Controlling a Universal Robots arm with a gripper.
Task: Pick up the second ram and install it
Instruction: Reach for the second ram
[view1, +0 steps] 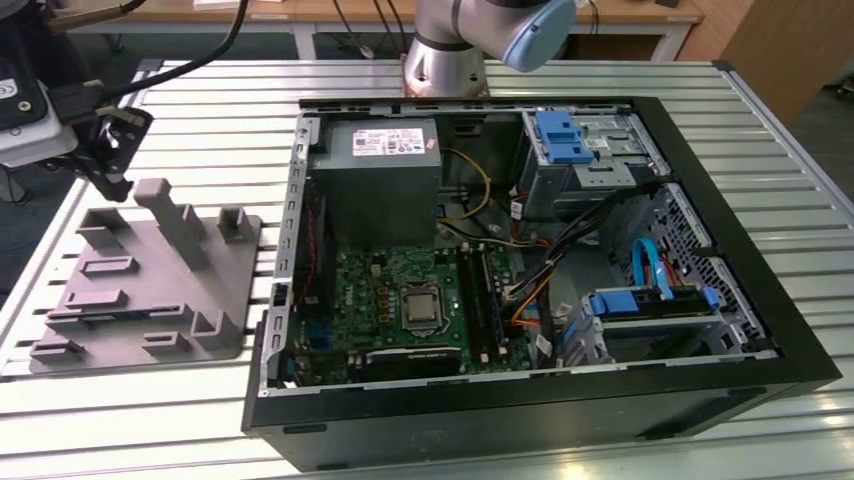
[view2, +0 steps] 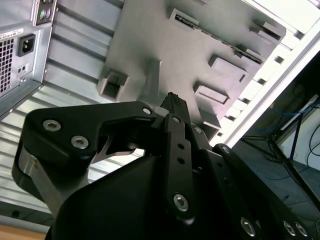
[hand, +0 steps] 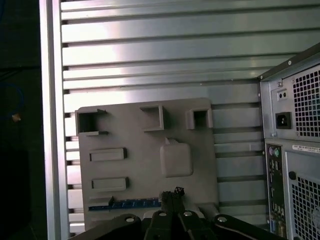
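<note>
The second ram (hand: 129, 204) is a thin dark blue stick lying in a long slot of the grey holder tray (hand: 145, 165). In the exterior view the ram (view1: 118, 314) sits near the tray's front end. My gripper (view1: 110, 178) hangs above the far end of the tray (view1: 147, 270), apart from the ram. Its fingertips (hand: 172, 192) are pressed together with nothing between them, and the second wrist view shows the gripper (view2: 172, 100) the same way over the tray (view2: 150, 40).
To the exterior view's right of the tray lies an open computer case (view1: 534, 420), holding a green board (view1: 400, 290) with long black slots (view1: 483, 295), a grey power-supply box (view1: 380, 170) and loose cables. The slatted metal table (view1: 200, 100) carries everything. Upright posts (view1: 174, 215) rise from the tray.
</note>
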